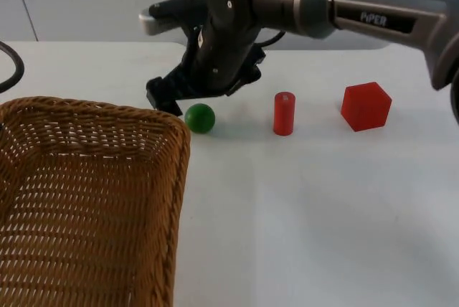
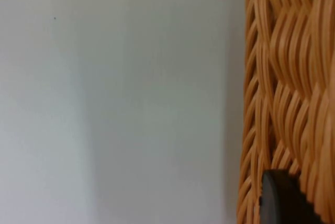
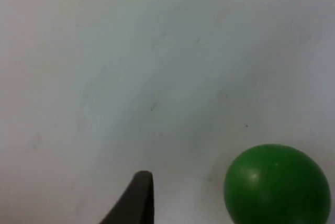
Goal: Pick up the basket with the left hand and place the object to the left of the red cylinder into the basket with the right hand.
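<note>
Green ball (image 1: 199,117) sits left of the red cylinder (image 1: 284,113); we're on the pick step, right gripper (image 1: 172,99) just beside it, jaw width unclear. Left gripper (image 2: 282,198) is at the basket (image 1: 86,199) rim, grip unclear; next we centre over the ball and close

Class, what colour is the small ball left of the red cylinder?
Green; the small round ball shows best in the right wrist view.

The basket (image 1: 86,199) is cut off by the left and lower edges of the top view, so its near wall and part of its floor are not seen; in the left wrist view a strip of its weave (image 2: 288,93) is cut by the edge. The right pincer (image 1: 168,102) is largely cut off by the lower edge of the right wrist view, and its opening cannot be judged. The green ball (image 3: 277,185) is cut off at the edge of the right wrist view.
</note>
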Controlling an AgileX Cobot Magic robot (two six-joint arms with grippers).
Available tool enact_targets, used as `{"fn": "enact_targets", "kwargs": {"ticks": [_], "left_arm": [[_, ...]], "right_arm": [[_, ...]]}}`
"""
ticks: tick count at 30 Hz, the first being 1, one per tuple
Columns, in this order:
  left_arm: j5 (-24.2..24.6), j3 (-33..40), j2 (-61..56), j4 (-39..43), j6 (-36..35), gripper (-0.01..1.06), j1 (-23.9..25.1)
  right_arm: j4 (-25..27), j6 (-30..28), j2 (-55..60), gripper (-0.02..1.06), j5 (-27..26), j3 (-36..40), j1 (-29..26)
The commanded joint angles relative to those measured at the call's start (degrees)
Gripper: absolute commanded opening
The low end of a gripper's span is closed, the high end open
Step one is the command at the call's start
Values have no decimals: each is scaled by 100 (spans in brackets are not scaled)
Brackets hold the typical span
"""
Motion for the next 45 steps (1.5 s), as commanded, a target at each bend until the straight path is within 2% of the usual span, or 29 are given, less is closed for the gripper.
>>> {"fn": "enact_targets", "kwargs": {"ticks": [1,7,10,11,12,14,15,17,19,25,30,45], "left_arm": [[29,-5,-81,-116,19,0,22],[15,-5,-81,-105,64,0,22],[15,-5,-81,-105,64,0,22],[15,-5,-81,-105,64,0,22],[15,-5,-81,-105,64,0,22],[15,-5,-81,-105,64,0,22],[15,-5,-81,-105,64,0,22],[15,-5,-81,-105,76,0,22],[-2,-5,-81,-105,79,0,22],[-69,-5,-81,-105,79,0,22],[-68,-5,-81,-116,79,0,22],[-68,-5,-81,-105,79,0,22]], "right_arm": [[-49,37,56,98,-128,-22,22],[-63,37,231,88,-315,-22,22],[-89,37,231,72,-359,-22,22],[-89,37,231,72,-359,-22,22],[-237,120,231,57,-329,-22,22],[-430,295,231,35,-263,-22,22],[-430,295,231,35,-263,-22,22],[-475,317,187,13,-196,-22,22],[-475,317,51,0,-125,-22,11],[-509,278,-444,0,132,-22,11],[-617,95,-1407,0,957,-22,11],[-482,-446,-2515,0,2204,-11,23]]}}
